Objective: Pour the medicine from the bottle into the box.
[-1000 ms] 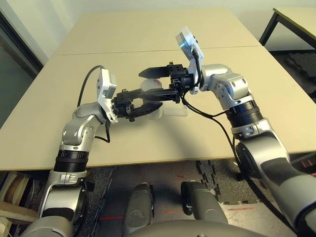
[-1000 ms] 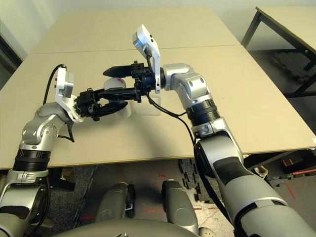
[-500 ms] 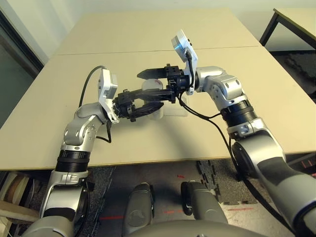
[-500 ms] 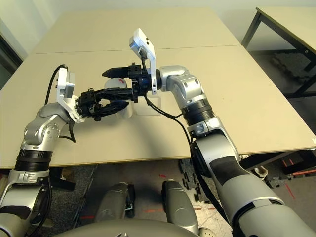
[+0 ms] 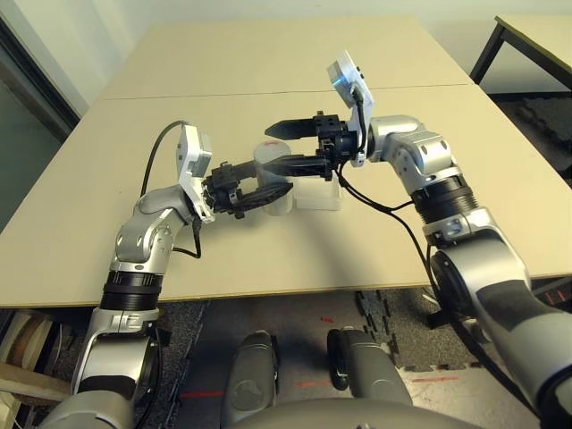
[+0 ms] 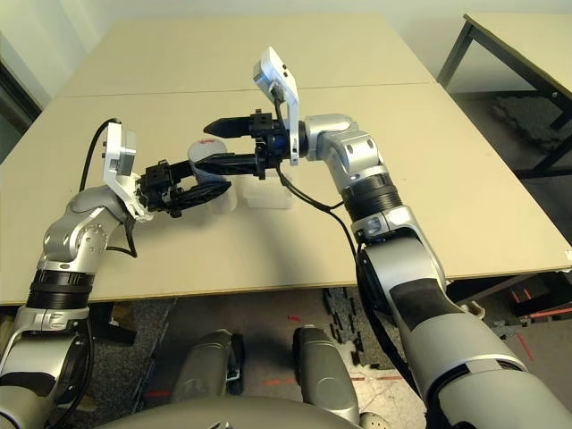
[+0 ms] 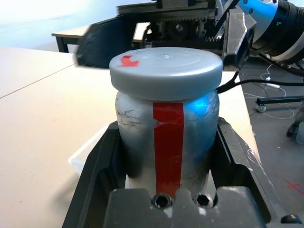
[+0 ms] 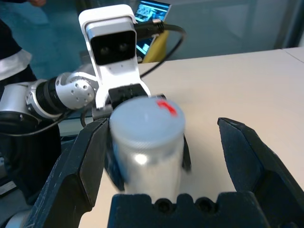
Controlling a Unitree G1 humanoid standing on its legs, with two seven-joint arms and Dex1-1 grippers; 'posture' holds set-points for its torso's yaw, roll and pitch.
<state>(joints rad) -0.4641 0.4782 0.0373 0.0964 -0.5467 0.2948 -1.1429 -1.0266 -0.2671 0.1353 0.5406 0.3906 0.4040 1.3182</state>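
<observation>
A: Which step was in hand?

B: Uncapping, by my reading. The left gripper (image 5: pixel 255 192) was clamped on the bottle (image 5: pixel 271 157), fingers tight against both sides of its body, holding it above the table (image 5: pixel 107 161). The cap (image 7: pixel 166 66) was on, so nothing could have been poured.

A: And the right gripper (image 5: pixel 288 147)?

B: Its jaws stood wide, holding nothing, one finger on either side of the cap. In the right wrist view the cap sat nearer one finger, with a clear gap to the other.

A: What did the next move call for?

B: I'd judge: centre the open fingers on the cap, close on it, then twist or pull it off while the left hand held firm.

A: Which way did the bottle point?

B: In the head views its long axis ran from the left fingers toward about 12 o'clock, cap end leading toward the right gripper, raised rather than lying flat. The red stripe (image 7: pixel 168 142) ran along that axis.

A: Where was the box (image 5: pixel 317 195)?

B: On the table at about 4 o'clock from the bottle, near it and under the right gripper. The medicine I couldn't see; presumably inside the bottle.
</observation>
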